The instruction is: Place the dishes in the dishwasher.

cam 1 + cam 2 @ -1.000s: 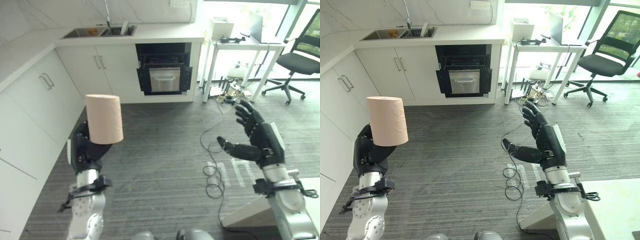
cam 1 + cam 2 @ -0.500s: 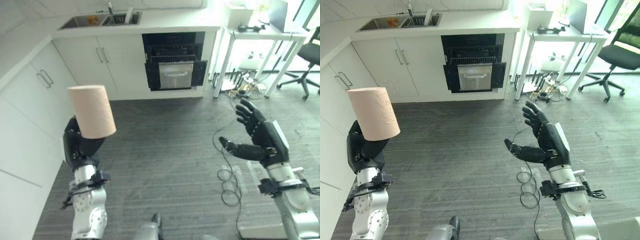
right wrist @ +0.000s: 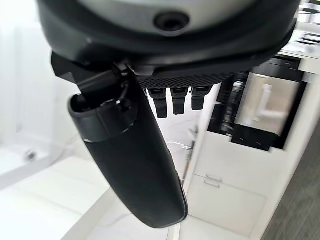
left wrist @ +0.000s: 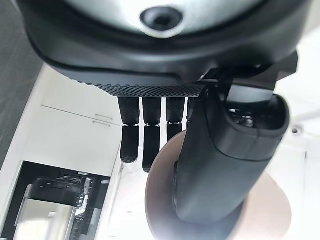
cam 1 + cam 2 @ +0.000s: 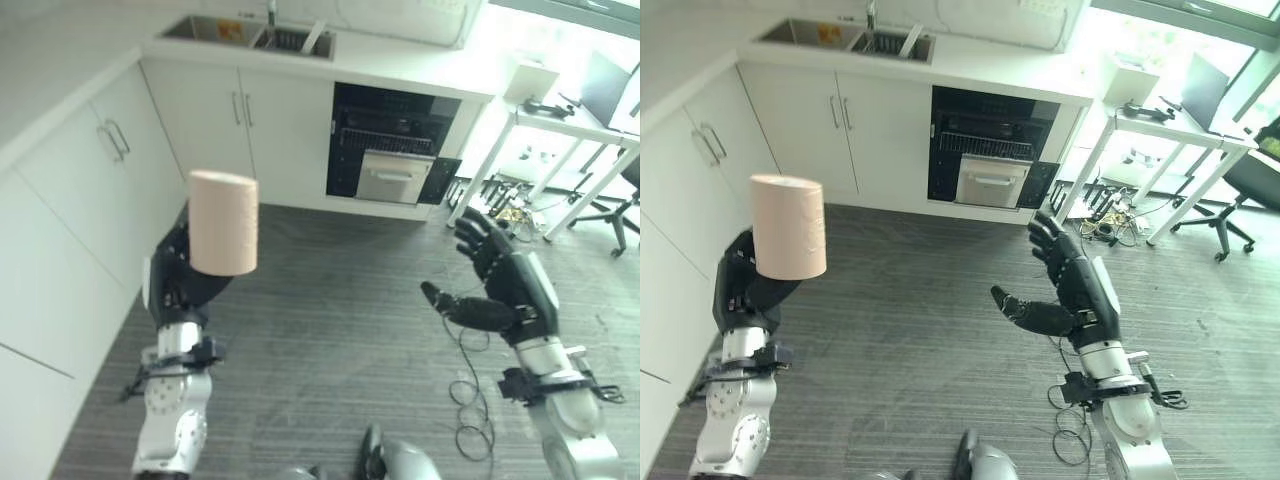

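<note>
My left hand [image 5: 178,285] is shut on a tall beige cup [image 5: 223,222], held upright at the left; in the left wrist view the thumb [image 4: 225,150] lies across the cup [image 4: 165,200]. My right hand [image 5: 505,292] is open and empty at the right, fingers spread upward with the thumb [image 3: 135,165] pointing inward. Straight ahead, under the white counter, the dishwasher [image 5: 392,145] stands with its dark cavity open and a steel-fronted rack [image 5: 991,183] pulled partly out. It also shows in the left wrist view [image 4: 50,210] and the right wrist view [image 3: 260,105].
White cabinets [image 5: 80,190] run along the left and the back wall, with a sink [image 5: 250,32] on the counter above. A white desk [image 5: 1160,115] and an office chair [image 5: 1250,180] stand at the right. Cables [image 5: 500,200] lie under the desk. Grey carpet [image 5: 330,300] lies between me and the dishwasher.
The camera has shifted, and the dishwasher now sits further right and closer. Both hands keep their poses, the left one still holding the cup.
</note>
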